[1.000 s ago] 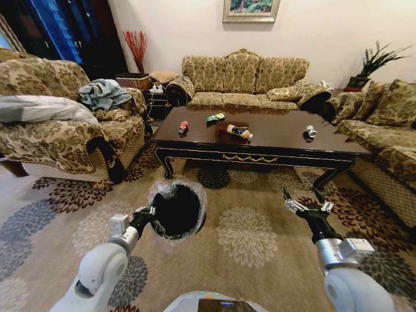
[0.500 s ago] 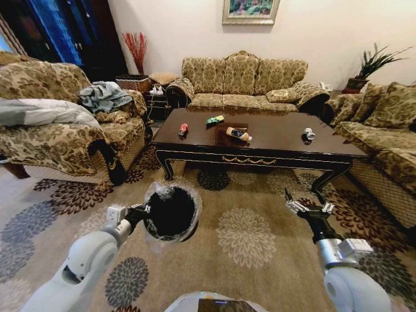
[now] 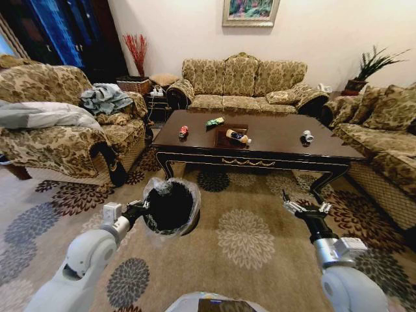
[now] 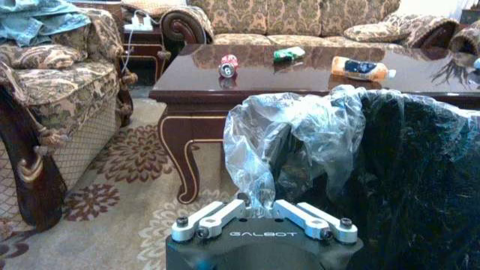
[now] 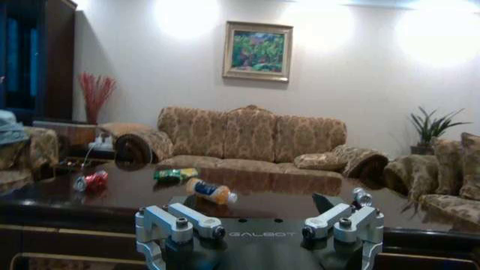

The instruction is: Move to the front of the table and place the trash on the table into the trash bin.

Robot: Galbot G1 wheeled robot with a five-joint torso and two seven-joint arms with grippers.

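Left gripper: clenching the bag-covered rim of the trash bin and holding it off the carpet, in front of the table and toward its left end. In the left wrist view the gripper is pinching the crinkled clear plastic folded over the rim, with the bin tilting so that its dark mouth is facing outward.

Right gripper: hanging in the air before the right part of the table, fingers spread apart and holding nothing. In the right wrist view its fingers are standing wide, with the tabletop lying beyond them.

Table: standing well ahead of both grippers, between the long sofa behind it and the carpet in front.

Trash, all lying on the tabletop:
- red can, sitting near the left end; showing also in the left wrist view and the right wrist view.
- green wrapper, lying behind and to the right of the red can.
- orange-and-blue bottle, lying on its side on the centre panel.
- small silvery can, resting toward the right end, well apart from the others.

Surroundings: armchair with a grey blanket standing to the left; a second sofa running along the right; a framed painting hanging on the wall.
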